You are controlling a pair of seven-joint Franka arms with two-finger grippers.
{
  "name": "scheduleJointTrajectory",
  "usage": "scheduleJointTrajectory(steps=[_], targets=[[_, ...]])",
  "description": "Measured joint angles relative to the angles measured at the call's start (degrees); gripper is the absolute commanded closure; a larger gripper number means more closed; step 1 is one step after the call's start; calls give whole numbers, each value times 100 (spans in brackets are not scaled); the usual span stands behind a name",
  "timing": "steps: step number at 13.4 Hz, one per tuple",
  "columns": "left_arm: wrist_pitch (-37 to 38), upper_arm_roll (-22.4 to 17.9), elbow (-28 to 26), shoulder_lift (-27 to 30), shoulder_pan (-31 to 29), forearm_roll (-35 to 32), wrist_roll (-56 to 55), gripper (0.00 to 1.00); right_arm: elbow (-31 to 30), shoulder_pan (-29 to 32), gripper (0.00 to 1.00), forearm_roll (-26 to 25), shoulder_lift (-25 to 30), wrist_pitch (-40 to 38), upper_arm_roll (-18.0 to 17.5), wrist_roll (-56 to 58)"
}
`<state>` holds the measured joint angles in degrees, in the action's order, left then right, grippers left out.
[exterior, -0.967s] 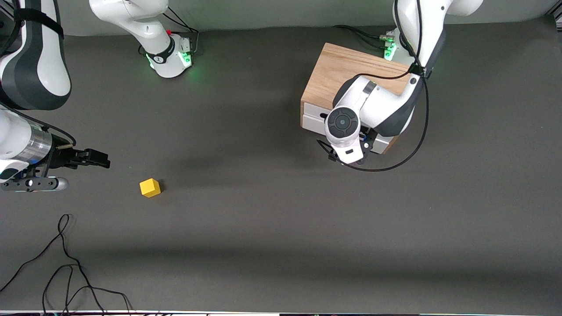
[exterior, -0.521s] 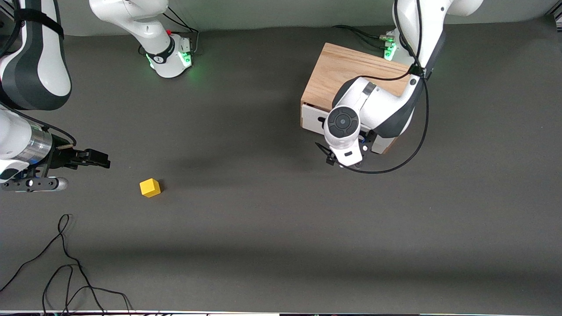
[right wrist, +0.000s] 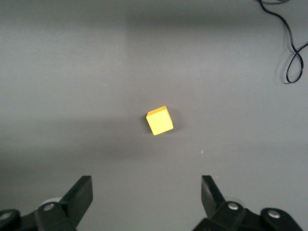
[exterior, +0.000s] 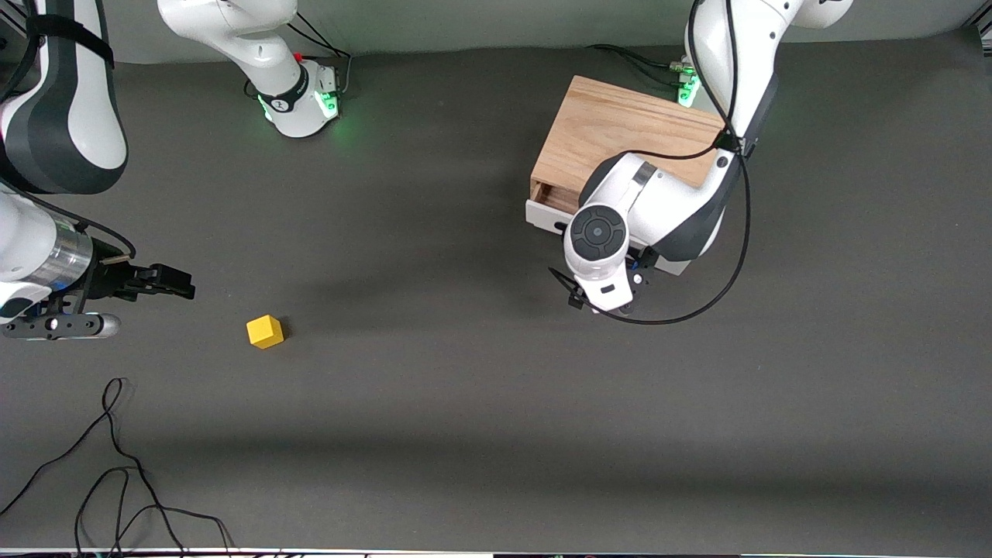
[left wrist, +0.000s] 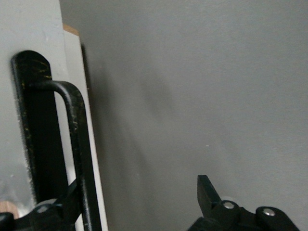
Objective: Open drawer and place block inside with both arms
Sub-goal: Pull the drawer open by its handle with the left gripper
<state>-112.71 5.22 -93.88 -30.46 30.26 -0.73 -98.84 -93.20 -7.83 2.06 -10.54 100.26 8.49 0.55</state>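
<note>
drawer (exterior: 542, 209) front mostly hidden by left arm (exterior: 659, 201)

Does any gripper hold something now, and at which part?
Nothing is clamped. The left gripper is open, one finger against the drawer's black handle. The right gripper is open above the table, apart from the block.
</note>
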Motion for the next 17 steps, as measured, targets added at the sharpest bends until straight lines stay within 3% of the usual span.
scheduleJointTrajectory(steps=[5,10,17], targets=[[-71,-1,764,-468,-95,-5,0,0,0,-1,0,0,0,72,0,0],[-99,-1,1189,-710,-132,-62,0,0,-1,-2,0,0,0,99,0,5],[-697,3,1304,-810,-168,-158,1,0,-11,-2,0,0,-3,160,0,95]])
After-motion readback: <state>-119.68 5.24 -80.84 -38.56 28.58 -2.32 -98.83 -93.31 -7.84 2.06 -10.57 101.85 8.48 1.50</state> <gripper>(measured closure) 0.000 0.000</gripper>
